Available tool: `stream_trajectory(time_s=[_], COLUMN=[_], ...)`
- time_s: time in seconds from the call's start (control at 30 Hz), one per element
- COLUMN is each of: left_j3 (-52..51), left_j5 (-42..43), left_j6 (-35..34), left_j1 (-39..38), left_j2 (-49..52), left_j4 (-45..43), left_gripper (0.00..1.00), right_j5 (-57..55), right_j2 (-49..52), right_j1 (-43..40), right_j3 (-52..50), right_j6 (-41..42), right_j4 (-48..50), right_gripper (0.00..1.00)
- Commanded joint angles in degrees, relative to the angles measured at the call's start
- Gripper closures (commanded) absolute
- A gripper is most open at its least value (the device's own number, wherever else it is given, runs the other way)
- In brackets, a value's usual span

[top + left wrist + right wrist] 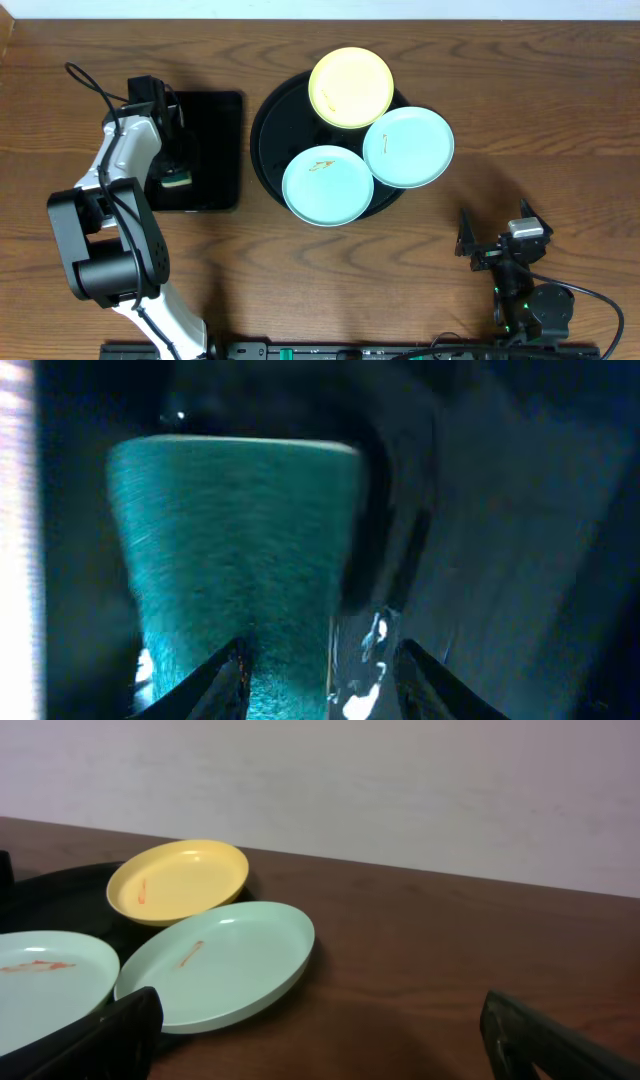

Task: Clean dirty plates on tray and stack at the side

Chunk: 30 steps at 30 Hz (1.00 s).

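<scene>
Three plates lie on the round black tray (268, 140). The yellow plate (350, 87) is at the back, one blue-green plate (408, 147) at the right and another (328, 185) at the front. All three have small orange smears. In the right wrist view the yellow plate (180, 880), the nearer blue-green plate (220, 965) and the other (45, 985) show ahead to the left. My right gripper (497, 240) (320, 1040) is open and empty over the bare table, right of the tray. My left gripper (172, 166) (325, 675) is partly open, just above a green sponge (178, 181) (230, 550).
The sponge lies on a smaller rectangular black tray (215, 150), left of the round tray. The left arm reaches over that tray's left side. Bare wooden table (540, 120) lies right of the round tray.
</scene>
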<state>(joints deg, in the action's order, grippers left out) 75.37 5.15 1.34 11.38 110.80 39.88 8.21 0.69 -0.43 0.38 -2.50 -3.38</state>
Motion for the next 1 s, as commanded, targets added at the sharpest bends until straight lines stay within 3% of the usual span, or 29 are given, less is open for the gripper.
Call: stream_trajectory(time_s=[0.0,0.17,0.5,0.67,0.87,0.97], left_j3=[-0.31,-0.28,-0.24,-0.24,-0.85,-2.29], left_j5=[10.25,17.2,12.87,8.2,1.4,1.4], left_j6=[0.2,1.46,-0.15,-4.04,-13.33,-13.29], left_j1=[-0.31,-0.31,-0.2,-0.2,-0.2,-0.2], left_j2=[0.42,0.17,-5.97,-9.29,-8.11,-7.32], left_j4=[0.15,0.15,0.52,1.42,1.53,0.22], left_gripper=[0.54,0.54,0.52,0.45,0.15,0.13], right_j5=[0.63,0.63,0.63,0.63,0.63,0.63], right_j2=[-0.31,-0.31,-0.31,-0.31,-0.31,-0.31], right_j1=[-0.15,-0.15,-0.15,-0.15,-0.15,-0.15], right_j3=[-0.07,-0.07,-0.07,-0.07,-0.07,-0.07], right_j6=[0.74,0.74,0.74,0.74,0.74,0.74], right_j4=[-0.2,-0.2,-0.2,-0.2,-0.2,-0.2], right_gripper=[0.01,0.01,0.01,0.01,0.01,0.01])
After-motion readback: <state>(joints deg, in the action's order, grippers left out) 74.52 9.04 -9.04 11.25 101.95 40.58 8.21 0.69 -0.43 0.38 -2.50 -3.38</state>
